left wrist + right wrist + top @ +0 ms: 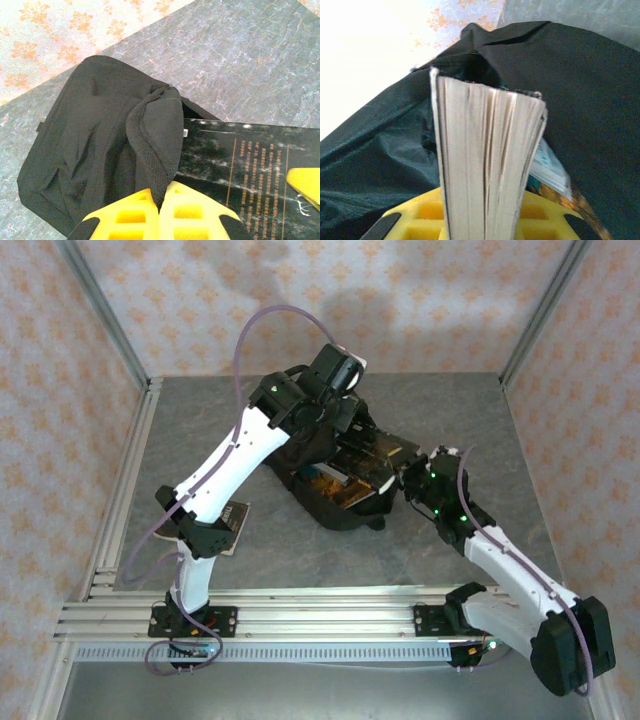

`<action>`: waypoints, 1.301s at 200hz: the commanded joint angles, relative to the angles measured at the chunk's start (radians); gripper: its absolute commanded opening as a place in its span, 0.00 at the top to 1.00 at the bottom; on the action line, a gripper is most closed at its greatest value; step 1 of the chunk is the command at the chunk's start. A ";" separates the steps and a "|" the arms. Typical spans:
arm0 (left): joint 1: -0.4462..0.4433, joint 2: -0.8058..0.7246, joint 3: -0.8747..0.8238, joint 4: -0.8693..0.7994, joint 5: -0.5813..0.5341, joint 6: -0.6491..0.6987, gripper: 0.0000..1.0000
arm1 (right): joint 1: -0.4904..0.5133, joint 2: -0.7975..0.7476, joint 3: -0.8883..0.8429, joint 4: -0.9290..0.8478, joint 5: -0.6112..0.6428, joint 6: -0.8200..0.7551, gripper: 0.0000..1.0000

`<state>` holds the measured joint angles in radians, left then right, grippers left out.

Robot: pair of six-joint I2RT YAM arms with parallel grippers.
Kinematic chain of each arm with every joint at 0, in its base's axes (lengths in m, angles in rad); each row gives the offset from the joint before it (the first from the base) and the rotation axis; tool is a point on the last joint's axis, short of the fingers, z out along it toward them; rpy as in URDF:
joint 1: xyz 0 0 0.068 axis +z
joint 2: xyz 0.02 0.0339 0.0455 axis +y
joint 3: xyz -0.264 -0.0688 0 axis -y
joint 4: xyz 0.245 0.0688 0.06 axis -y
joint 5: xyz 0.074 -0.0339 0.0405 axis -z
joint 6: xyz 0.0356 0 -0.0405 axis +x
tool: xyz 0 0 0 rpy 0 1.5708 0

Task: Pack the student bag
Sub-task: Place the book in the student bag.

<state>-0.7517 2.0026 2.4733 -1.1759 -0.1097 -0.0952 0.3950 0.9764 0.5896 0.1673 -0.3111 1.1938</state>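
At the left claw [161, 207] tip, a flap [155, 135] of the bag [85, 135] is pinched tight. Right claw [482, 222] clamps a book [487, 150], bag mouth just beyond.

The student bag [90, 130] is soft black cloth, matt and creased; its strap [155, 150] has a coarser mesh weave. The book [485, 165] shows off-white paper pages, dull and slightly uneven, while the cover [250, 165] at four o'clock in the left wrist view is glossy black with gold print. The jaws of the left gripper [161, 197] are matt yellow moulded plastic. The worktop [250, 60] looks smooth, grey and marbled, faintly shiny. The rails [320, 612] at six o'clock from above are brushed metal.
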 commanded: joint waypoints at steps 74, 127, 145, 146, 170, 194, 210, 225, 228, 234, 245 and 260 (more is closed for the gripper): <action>0.004 0.019 0.099 0.098 -0.004 0.014 1.00 | 0.130 0.307 0.154 0.413 0.213 0.017 1.00; 0.030 0.065 0.153 0.173 0.019 -0.014 1.00 | 0.186 0.628 0.319 0.531 0.267 -0.023 0.99; 0.052 0.078 0.153 0.200 0.015 -0.038 1.00 | 0.186 0.750 0.383 0.552 0.236 -0.027 0.94; 0.054 0.080 0.153 0.202 0.014 -0.040 1.00 | 0.187 0.756 0.385 0.553 0.234 -0.028 0.93; 0.096 0.109 0.168 0.217 0.029 -0.083 1.00 | 0.196 0.863 0.461 0.548 0.179 -0.083 0.58; 0.126 0.122 0.167 0.223 0.053 -0.097 1.00 | 0.193 0.823 0.433 0.480 0.196 -0.151 0.35; 0.137 0.126 0.156 0.219 0.065 -0.092 1.00 | 0.187 0.753 0.407 0.378 0.207 -0.211 0.27; 0.144 0.134 0.149 0.213 0.084 -0.087 1.00 | 0.185 0.675 0.368 0.310 0.228 -0.263 0.23; 0.144 0.136 0.149 0.211 0.087 -0.087 1.00 | 0.185 0.659 0.357 0.303 0.234 -0.270 0.23; 0.146 0.139 0.147 0.209 0.096 -0.084 1.00 | 0.184 0.628 0.334 0.287 0.249 -0.278 0.21; 0.146 0.145 0.144 0.204 0.107 -0.081 1.00 | 0.180 0.573 0.302 0.250 0.258 -0.304 0.19; 0.145 0.150 0.141 0.200 0.120 -0.080 1.00 | 0.177 0.498 0.266 0.184 0.270 -0.333 0.17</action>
<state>-0.6083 2.1368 2.5916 -1.0500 -0.0143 -0.1673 0.5781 1.5970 0.8932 0.4301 -0.0837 0.9565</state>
